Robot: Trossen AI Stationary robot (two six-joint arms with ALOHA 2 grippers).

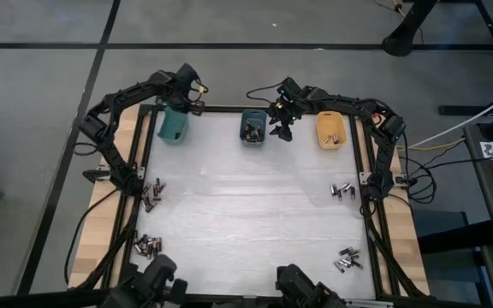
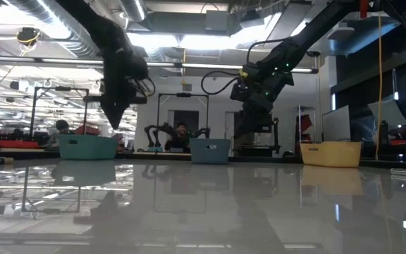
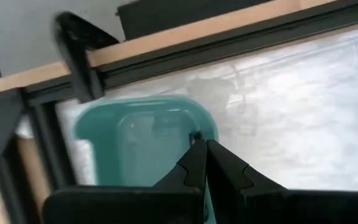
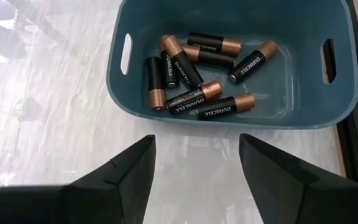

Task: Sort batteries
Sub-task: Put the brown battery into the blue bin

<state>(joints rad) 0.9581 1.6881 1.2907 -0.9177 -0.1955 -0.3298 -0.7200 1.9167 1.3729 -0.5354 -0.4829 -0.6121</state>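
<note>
Left gripper (image 3: 205, 163) pressed together, empty, above teal bin (image 3: 145, 140). Right gripper (image 4: 194, 165) spread, empty, beside blue bin (image 4: 229, 118) holding batteries (image 4: 194, 99). Loose batteries (image 1: 151, 195) scattered near surface (image 1: 246, 214) edges; risk: misjudged pinch, rolling cells away.

Both arms (image 1: 114, 128) are matte black, built of chunky jointed links, with thin black cables looped along them. The left gripper (image 3: 205, 163) has two flat black fingers (image 3: 194, 165) tapering to blunt points, with small stepped notches on their outer edges. The right gripper (image 4: 196, 163) shows broad, wedge-shaped black fingers (image 4: 129, 171) with smooth faces. Small green lights glow on the right arm (image 2: 270, 74) near its wrist.
</note>
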